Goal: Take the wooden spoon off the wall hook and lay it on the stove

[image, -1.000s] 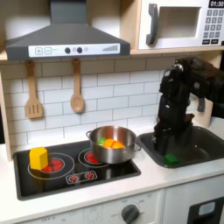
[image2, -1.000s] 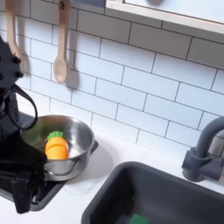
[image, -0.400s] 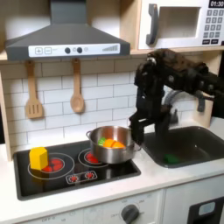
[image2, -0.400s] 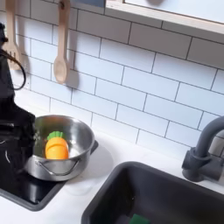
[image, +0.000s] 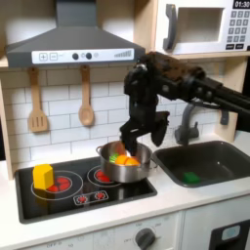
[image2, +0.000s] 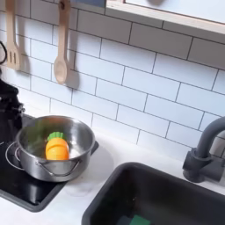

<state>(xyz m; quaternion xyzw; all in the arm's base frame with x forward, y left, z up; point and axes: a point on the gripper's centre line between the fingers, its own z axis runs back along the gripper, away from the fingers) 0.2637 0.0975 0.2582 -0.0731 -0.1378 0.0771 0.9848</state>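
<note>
The wooden spoon [image: 86, 99] hangs bowl-down from a hook on the white tiled wall, under the range hood; in the second exterior view the wooden spoon [image2: 61, 53] is at the upper left. The black stove [image: 68, 195] with red spiral burners lies below it, and the stove [image2: 16, 183] shows again at the second exterior view's lower left. My gripper [image: 140, 137] hovers open and empty in front of the steel pot [image: 125, 162], right of the spoon and lower than it. A dark part of my arm [image2: 7, 98] shows at the second exterior view's left edge.
The pot [image2: 54, 149] holds an orange and a green piece and covers the right burner. A yellow block [image: 43, 176] stands on the left burner. A slotted spatula [image: 37, 104] hangs left of the spoon. Sink [image: 207, 163] and faucet [image2: 206, 156] are to the right.
My arm has swung from over the sink leftward in the first exterior view and now reaches in front of the pot. The spoon still hangs where it was.
</note>
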